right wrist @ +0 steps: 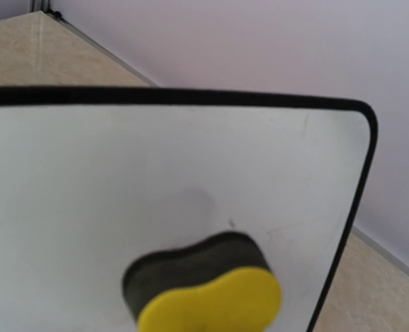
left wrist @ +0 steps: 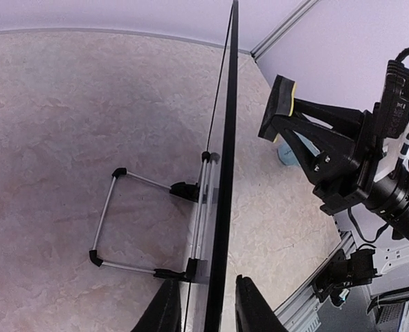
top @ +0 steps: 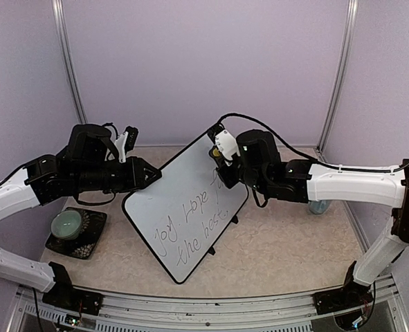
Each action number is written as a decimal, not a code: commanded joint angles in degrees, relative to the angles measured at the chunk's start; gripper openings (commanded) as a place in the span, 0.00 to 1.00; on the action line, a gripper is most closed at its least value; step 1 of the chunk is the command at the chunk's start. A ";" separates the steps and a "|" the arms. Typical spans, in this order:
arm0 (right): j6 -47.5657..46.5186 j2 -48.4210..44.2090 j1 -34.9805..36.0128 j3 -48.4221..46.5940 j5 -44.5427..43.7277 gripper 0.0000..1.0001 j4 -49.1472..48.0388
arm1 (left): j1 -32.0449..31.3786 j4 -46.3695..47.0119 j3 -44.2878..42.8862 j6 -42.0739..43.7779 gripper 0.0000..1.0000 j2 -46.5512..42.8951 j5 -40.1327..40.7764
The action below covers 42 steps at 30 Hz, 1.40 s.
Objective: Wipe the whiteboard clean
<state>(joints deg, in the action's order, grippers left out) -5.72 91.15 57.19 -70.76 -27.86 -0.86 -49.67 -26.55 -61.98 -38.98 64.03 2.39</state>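
The whiteboard (top: 190, 207) stands tilted on its wire stand (left wrist: 114, 214), with dark handwriting across its lower half. In the left wrist view I see it edge-on, as a black frame (left wrist: 225, 138). My left gripper (top: 149, 176) sits at the board's left edge, and its two fingers (left wrist: 207, 282) press close on either face of that edge. My right gripper (top: 223, 153) is shut on a yellow and black sponge eraser (right wrist: 204, 290), held just in front of the blank top right area of the board (right wrist: 156, 159). The eraser (left wrist: 280, 107) does not touch the board.
A pale green round object (top: 69, 223) rests on a black mat (top: 86, 242) at the left. A bluish cup (top: 320, 206) stands behind the right arm. Lilac walls close the back and sides. A metal rail (top: 211, 304) runs along the near edge.
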 commanded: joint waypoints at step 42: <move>3.52 6.26 -10.26 4.05 28.14 0.00 -15.41 | -2.19 2.43 -1.18 0.84 0.00 2.83 -1.61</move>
<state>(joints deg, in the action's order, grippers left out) -3.07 97.23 45.98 -66.67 -5.19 -13.61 -51.31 -25.23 -63.18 -37.39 65.76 1.83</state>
